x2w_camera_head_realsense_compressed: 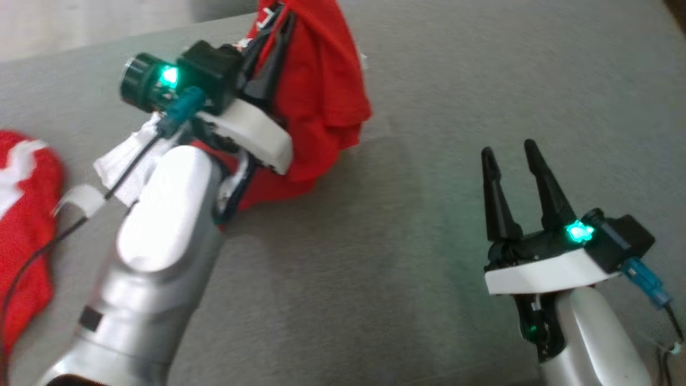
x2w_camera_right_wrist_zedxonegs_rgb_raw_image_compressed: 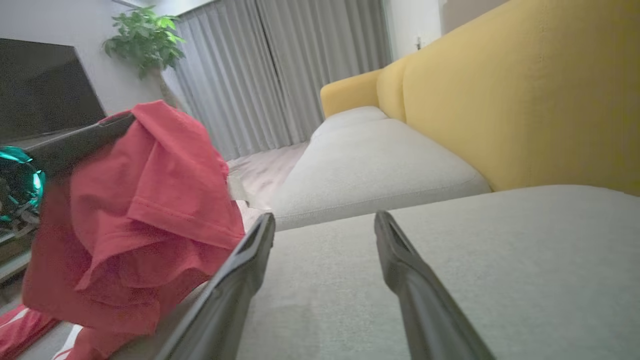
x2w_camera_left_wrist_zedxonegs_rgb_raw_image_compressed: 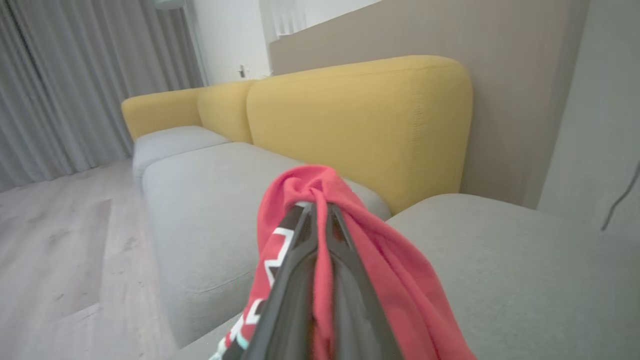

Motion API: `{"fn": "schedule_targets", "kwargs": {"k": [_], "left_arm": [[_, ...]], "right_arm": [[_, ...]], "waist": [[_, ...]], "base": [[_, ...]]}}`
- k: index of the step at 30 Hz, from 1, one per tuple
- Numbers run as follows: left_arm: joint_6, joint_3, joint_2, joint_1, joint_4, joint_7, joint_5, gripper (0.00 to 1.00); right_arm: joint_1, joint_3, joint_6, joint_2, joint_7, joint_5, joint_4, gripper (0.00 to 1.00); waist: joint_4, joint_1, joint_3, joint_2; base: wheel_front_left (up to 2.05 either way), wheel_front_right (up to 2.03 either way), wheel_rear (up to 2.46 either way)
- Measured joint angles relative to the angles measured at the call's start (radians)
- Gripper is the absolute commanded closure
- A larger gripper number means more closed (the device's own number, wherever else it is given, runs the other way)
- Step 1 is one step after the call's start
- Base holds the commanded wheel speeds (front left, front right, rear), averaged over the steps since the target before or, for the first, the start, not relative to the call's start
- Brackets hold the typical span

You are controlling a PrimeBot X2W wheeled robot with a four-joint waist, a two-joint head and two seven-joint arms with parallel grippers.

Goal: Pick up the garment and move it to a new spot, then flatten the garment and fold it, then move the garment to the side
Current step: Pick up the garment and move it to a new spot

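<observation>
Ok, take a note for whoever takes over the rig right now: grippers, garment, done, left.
Left gripper: shut on the red garment, held bunched above the grey sofa cushion.
Right gripper: open, empty, over the cushion.
More red cloth lies at the cushion's left; a separate piece.
Done: garment picked up.
Left: set it down at a new spot, flatten, fold, move aside.

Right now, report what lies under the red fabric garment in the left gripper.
The red fabric garment, pinched in the shut left gripper, hangs over the grey fabric sofa cushion. The patch beneath its lower folds is covered and cannot be checked.
</observation>
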Motion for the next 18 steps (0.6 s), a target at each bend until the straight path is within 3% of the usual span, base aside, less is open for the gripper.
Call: {"fn": "schedule_targets", "kwargs": {"k": [1, 2, 3, 4, 10, 18], "left_arm": [[0.007, -0.002, -0.012, -0.001, 0.004, -0.004, 0.0, 1.0], [0.014, -0.005, -0.02, -0.005, 0.014, -0.014, 0.0, 0.63], [0.025, -0.007, -0.025, -0.01, 0.027, -0.031, 0.003, 0.08], [0.035, -0.009, -0.026, -0.017, 0.042, -0.051, 0.017, 0.0], [0.075, 0.015, -0.017, -0.066, 0.137, -0.16, 0.036, 0.0], [0.078, 0.046, 0.026, 0.02, 0.147, -0.294, 0.016, 0.0]], "right_arm": [[-0.004, -0.002, 0.0, 0.0, 0.0, 0.008, 0.0, 0.0], [-0.008, -0.004, 0.0, 0.0, 0.0, 0.014, -0.001, 0.0], [-0.014, -0.003, 0.0, 0.0, 0.0, 0.018, -0.003, 0.0], [-0.018, -0.001, 0.0, 0.0, 0.0, 0.023, -0.006, 0.0], [-0.017, -0.002, 0.0, 0.0, 0.0, 0.039, -0.014, 0.0], [-0.005, -0.026, 0.0, 0.0, 0.0, 0.015, -0.021, 0.0]], "waist": [[-0.02, 0.0, 0.005, 0.0], [-0.039, 0.0, 0.01, 0.0], [-0.058, 0.0, 0.015, 0.0], [-0.075, 0.0, 0.021, 0.0], [-0.151, 0.0001, 0.037, 0.0], [-0.08, 0.0, 0.007, 0.0]], "base": [[0.0, 0.0, 0.0], [0.0, 0.0, 0.0], [0.0, 0.0, 0.0], [0.0, 0.0, 0.0], [0.0, 0.0, 0.0], [0.0, 0.0, 0.0]]}}
